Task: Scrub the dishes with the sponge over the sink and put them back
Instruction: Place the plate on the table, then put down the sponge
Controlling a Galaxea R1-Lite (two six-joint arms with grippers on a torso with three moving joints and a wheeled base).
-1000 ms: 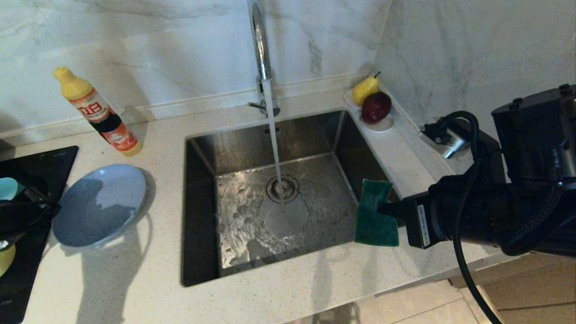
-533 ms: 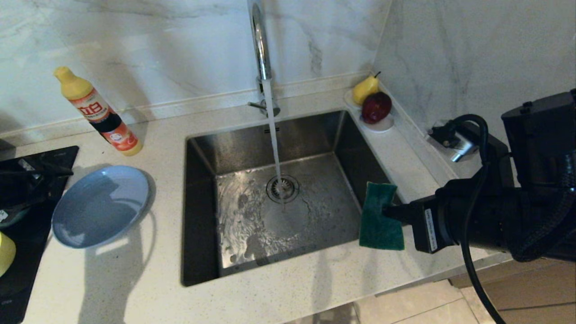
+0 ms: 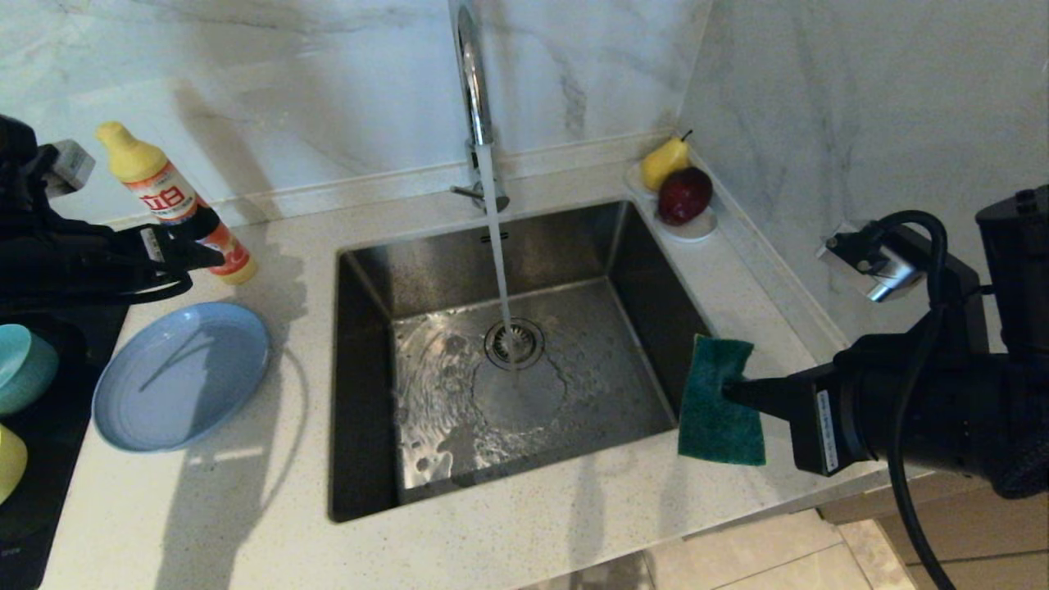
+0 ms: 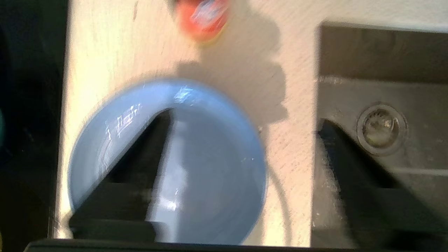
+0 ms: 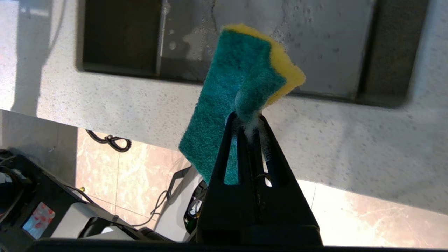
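Observation:
The grey-blue plate (image 3: 180, 377) (image 4: 210, 157) lies flat on the counter left of the sink (image 3: 365, 369) (image 4: 385, 70). My left gripper (image 3: 215, 242) (image 4: 245, 119) hangs open above and behind the plate, in front of the soap bottle, with nothing between its fingers. A teal bowl (image 3: 24, 369) and a yellow bowl (image 3: 8, 463) sit on the black hob at the far left. My right gripper (image 3: 733, 389) (image 5: 246, 117) is shut on the sponge (image 3: 721, 401) (image 5: 241, 80), held upright over the sink's right rim with its green face toward me.
Water runs from the chrome tap (image 3: 471, 82) onto the drain (image 3: 515, 342). A yellow-capped soap bottle (image 3: 152, 180) stands at the back left. A white dish with a pear and an apple (image 3: 676, 192) sits in the back right corner. The counter's front edge is close.
The left gripper opened and let go of the plate, which settled flat, then rose and swung back toward the bottle. The right gripper carried the sponge a little to the right.

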